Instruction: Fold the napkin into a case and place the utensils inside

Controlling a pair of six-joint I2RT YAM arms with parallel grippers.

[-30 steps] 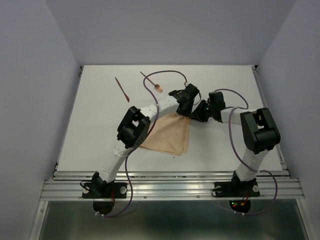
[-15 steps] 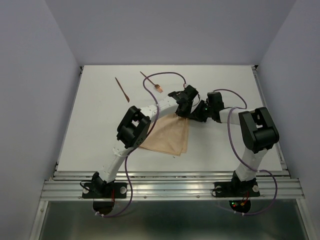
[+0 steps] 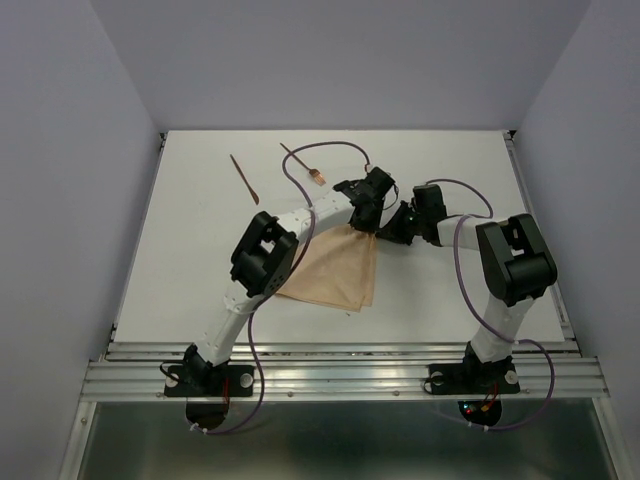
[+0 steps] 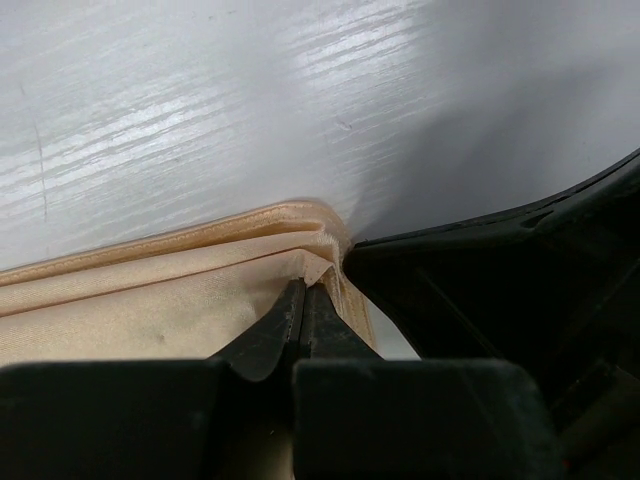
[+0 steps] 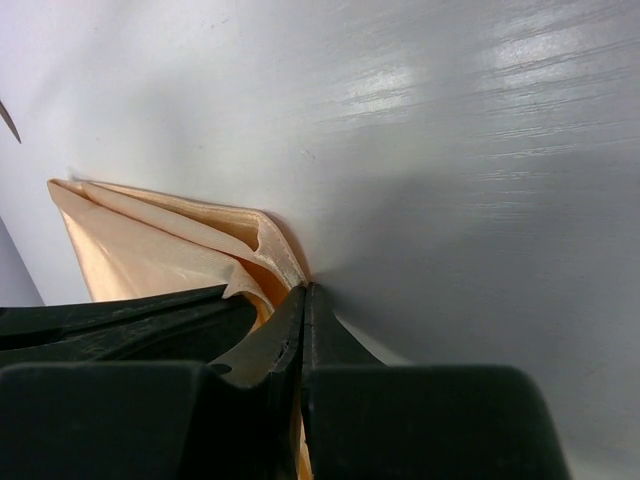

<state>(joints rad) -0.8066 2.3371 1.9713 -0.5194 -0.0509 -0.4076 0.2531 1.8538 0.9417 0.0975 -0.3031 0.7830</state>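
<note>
The tan napkin (image 3: 335, 275) lies folded on the white table (image 3: 200, 230), its far right corner raised between the two grippers. My left gripper (image 3: 366, 222) is shut on that corner (image 4: 303, 288), with cloth layers (image 4: 150, 300) bunched at its tips. My right gripper (image 3: 384, 234) meets it from the right and is shut on the corner's hem (image 5: 305, 290), beside the folded layers (image 5: 150, 250). The two utensils lie far back on the left: the forked one (image 3: 303, 164) and the plain pointed one (image 3: 244, 178). The case is the napkin itself, being folded.
A purple cable (image 3: 340, 148) loops over the table near the forked utensil. The right gripper's black body (image 4: 500, 300) fills the right of the left wrist view. A metal rail (image 3: 340, 375) runs along the near table edge.
The right gripper has stayed at the napkin corner and hardly moved. The left gripper has kept its grip and hardly moved.
</note>
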